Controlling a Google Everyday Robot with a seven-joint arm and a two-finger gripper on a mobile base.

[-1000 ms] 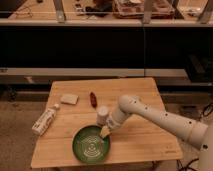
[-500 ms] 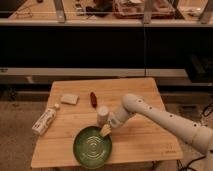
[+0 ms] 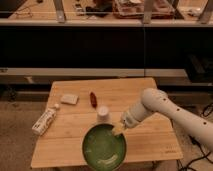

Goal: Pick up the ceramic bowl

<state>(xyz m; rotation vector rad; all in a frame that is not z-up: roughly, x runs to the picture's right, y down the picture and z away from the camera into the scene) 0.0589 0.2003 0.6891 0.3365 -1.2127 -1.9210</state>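
Green ceramic bowl (image 3: pixel 104 147) is held above the table's (image 3: pixel 145 90) front edge. Gripper (image 3: pixel 118 131) grips its right rim. Arm (image 3: pixel 170 111) is cut off at right.

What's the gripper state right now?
Gripper: at the right rim of the green ceramic bowl, lifted above the wooden table.

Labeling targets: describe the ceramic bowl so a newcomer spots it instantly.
At the wooden table, look above the front edge, near the middle. The ceramic bowl is held there, with the gripper at its right rim. It is the only green, round, wide item, far larger than the white cup behind it.
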